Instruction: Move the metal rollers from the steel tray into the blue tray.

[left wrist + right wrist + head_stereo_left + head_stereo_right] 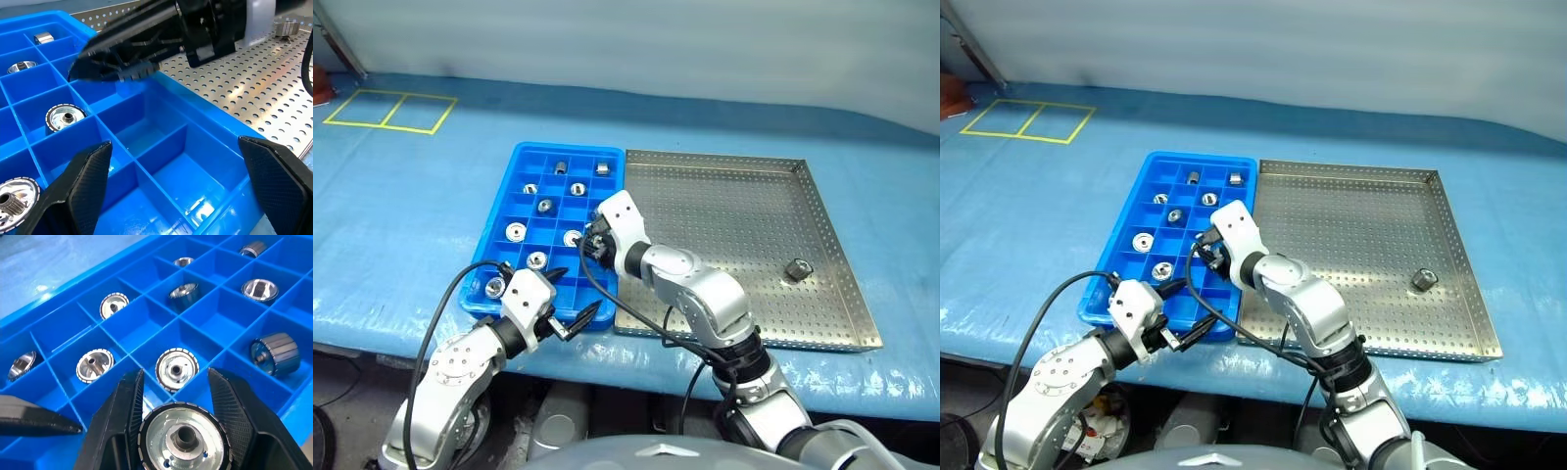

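Head views downward, wrist views close, sharing blue tray (521, 163)

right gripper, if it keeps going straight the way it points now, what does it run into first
Most likely the blue tray. The right gripper, shut on a metal roller, aims down over the grid, roughly at the compartment holding another roller. Whether it would meet that roller or a divider first is hard to judge, since depth is unclear.
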